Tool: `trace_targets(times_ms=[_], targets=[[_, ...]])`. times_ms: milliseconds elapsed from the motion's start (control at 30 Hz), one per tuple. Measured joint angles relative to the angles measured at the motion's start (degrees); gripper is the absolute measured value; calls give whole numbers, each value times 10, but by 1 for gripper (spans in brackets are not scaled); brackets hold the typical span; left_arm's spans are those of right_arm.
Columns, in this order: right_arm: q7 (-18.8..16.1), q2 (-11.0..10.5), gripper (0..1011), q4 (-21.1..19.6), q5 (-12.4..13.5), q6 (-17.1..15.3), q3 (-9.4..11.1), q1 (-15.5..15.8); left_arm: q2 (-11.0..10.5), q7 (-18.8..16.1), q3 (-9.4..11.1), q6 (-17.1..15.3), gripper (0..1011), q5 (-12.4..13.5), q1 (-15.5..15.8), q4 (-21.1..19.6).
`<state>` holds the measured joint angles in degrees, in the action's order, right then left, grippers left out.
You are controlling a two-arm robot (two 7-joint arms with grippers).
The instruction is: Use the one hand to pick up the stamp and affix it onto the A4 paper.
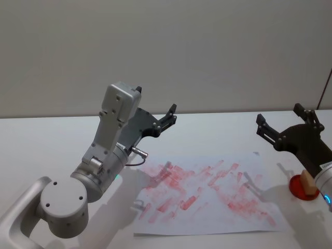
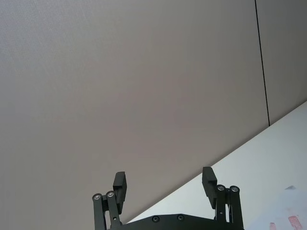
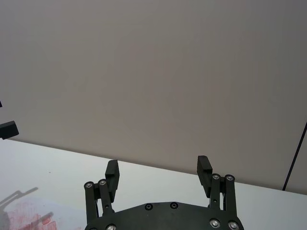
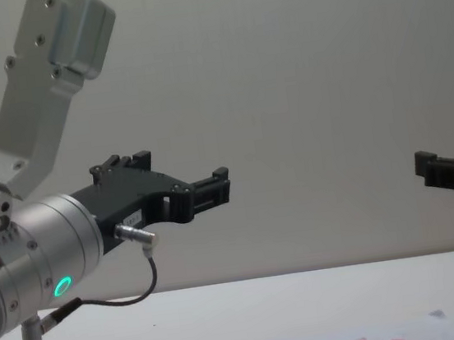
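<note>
Wooden, the stamp (image 1: 309, 182) sits ungrasped on a red pad (image 1: 295, 188) at 3 o'clock of the A4 paper (image 1: 207, 202). The right gripper (image 1: 280, 118) and left gripper (image 1: 171, 115) hover spread, empty. Pickup and pressing seemingly remain.

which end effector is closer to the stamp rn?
Right. The right end effector hovers open just beyond the stamp; the left end effector is raised across the A4 paper from it.

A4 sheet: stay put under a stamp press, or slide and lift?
The A4 paper looks thin and floppy, lying loose on the white table, so a sideways drag would probably slide it. Ink smears hint it could cling to the stamp and lift. Left claw and right claw hang open above.
</note>
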<state>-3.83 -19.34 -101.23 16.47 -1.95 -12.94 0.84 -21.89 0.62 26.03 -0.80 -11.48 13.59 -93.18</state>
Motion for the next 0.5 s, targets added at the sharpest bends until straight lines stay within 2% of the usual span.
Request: trace_targets(times_ms=[500], targets=[[0,0,1001,0,0,0,0,0,0,0,0,0,1001,0,0,0]])
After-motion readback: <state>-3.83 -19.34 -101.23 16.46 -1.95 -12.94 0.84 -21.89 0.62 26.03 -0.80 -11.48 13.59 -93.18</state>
